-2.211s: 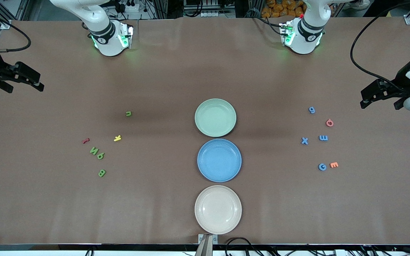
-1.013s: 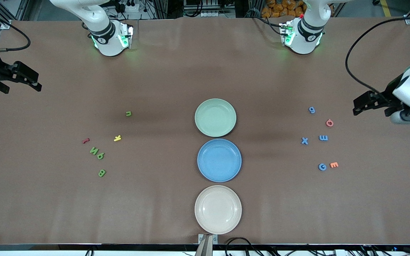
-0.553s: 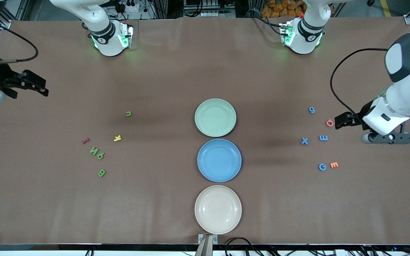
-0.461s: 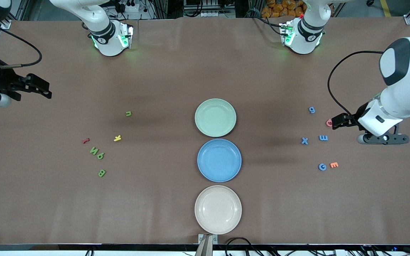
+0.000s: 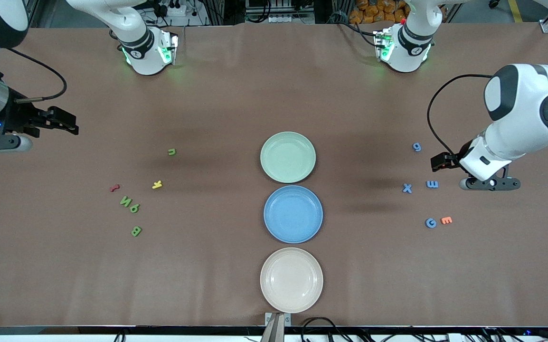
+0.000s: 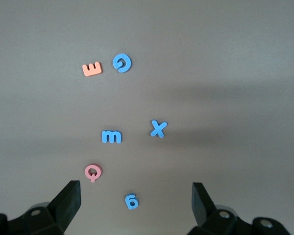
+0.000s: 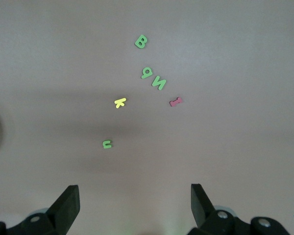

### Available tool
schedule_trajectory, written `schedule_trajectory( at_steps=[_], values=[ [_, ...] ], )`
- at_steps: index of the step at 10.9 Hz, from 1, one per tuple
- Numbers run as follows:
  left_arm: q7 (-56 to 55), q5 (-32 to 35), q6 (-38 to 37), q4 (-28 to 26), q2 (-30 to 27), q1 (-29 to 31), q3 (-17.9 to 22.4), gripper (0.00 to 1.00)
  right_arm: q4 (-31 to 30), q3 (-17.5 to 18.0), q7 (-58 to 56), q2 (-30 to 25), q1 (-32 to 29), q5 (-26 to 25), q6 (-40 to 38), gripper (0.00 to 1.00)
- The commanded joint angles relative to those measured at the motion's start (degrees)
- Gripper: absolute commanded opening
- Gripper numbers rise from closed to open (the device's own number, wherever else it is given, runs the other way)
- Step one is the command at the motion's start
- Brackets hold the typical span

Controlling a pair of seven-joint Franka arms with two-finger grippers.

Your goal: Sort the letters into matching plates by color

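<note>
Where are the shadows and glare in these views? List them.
Front view: soft dark bands on the table beside the green plate, green glow at both arm bases. Left wrist view: broad shadow band across blue x. Right wrist view: shadow band near green u.

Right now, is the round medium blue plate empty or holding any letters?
Empty. The round medium blue plate shows only bare surface; every blue letter lies on the table.

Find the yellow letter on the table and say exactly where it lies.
The yellow letter lies toward the right arm's end of the table, nearer the front camera than the green u, beside the red letter.
</note>
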Motion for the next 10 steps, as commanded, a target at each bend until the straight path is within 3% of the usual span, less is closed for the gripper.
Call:
schedule_trajectory(
  at_steps=[1,4,10],
  values=[
    [-2.74,-0.15,7.78,-7.90,-2.03,-0.03,-0.27,1.00,-4.10,-0.26,-0.58,-0.45,0.08,-0.51,3.86,1.00],
    [-6.61,2.73,18.69,-13.62,0.42,-1.00,-0.62,1.00,-6.74,-0.35,-0.58,0.08,-0.01,-0.60,7.29,1.00],
    [-11.01,4.33,23.46,-14.15,5.27,-3.02,-0.53,1.00,-10.97,-0.44,-0.67,3.50,0.08,-0.77,15.29,1.00]
  ],
)
